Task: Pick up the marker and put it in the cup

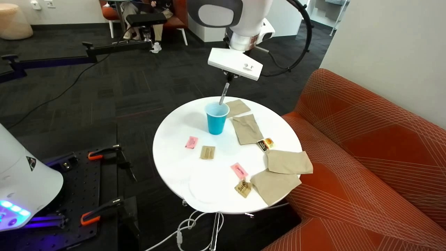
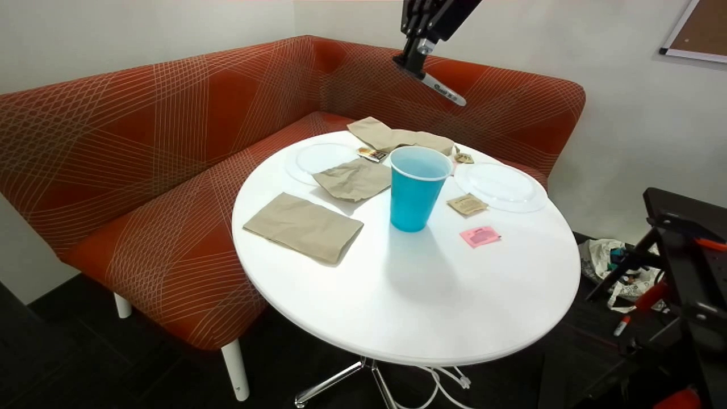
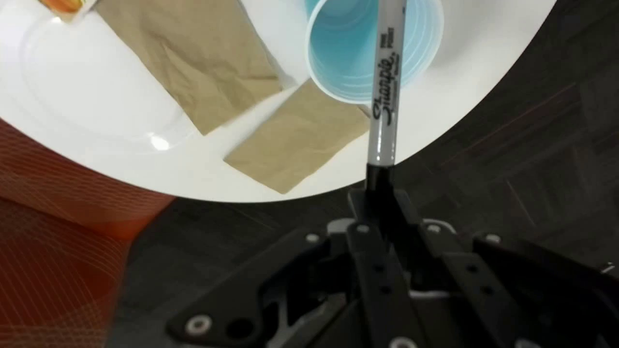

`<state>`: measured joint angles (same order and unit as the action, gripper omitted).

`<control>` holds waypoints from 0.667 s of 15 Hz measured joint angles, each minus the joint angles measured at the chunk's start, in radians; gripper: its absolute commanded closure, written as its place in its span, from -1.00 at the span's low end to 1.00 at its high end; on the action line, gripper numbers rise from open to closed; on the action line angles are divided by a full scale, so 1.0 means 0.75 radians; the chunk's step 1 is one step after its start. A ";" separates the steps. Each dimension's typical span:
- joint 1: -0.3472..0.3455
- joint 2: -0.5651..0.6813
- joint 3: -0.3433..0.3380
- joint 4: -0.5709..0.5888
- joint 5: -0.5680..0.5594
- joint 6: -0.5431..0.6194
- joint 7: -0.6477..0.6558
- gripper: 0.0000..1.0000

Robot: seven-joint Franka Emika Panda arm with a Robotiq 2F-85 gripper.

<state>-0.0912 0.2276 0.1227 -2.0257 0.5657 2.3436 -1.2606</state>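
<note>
The marker is a grey Sharpie (image 3: 385, 87) with a black end. My gripper (image 3: 379, 198) is shut on that black end, and the grey part sticks out past the fingertips. The turquoise cup (image 1: 216, 123) stands upright on the white table. In an exterior view the tilted marker (image 2: 444, 90) and the gripper (image 2: 413, 63) are well above the cup (image 2: 413, 201). In an exterior view the marker's free tip (image 1: 221, 101) overlaps the cup's far rim. In the wrist view the marker crosses over the cup's opening (image 3: 346, 53), and its free end is cut off by the top edge.
The round white table (image 2: 483, 307) bears tan napkins (image 2: 304, 227), a pink packet (image 2: 480, 236), a tan packet (image 2: 467, 204) and clear plastic lids or plates (image 2: 500, 186). A red sofa (image 1: 348, 167) runs along the table's side.
</note>
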 measured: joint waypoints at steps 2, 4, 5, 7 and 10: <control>-0.012 0.000 0.003 0.000 0.111 -0.025 -0.211 0.93; -0.023 0.000 0.003 0.000 0.216 -0.070 -0.418 0.93; -0.027 0.000 0.003 0.000 0.262 -0.100 -0.514 0.93; -0.033 -0.001 -0.001 0.000 0.342 -0.171 -0.693 0.93; -0.039 -0.004 -0.016 0.000 0.442 -0.305 -0.939 0.93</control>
<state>-0.1204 0.2246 0.1110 -2.0258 0.8969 2.1145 -1.9648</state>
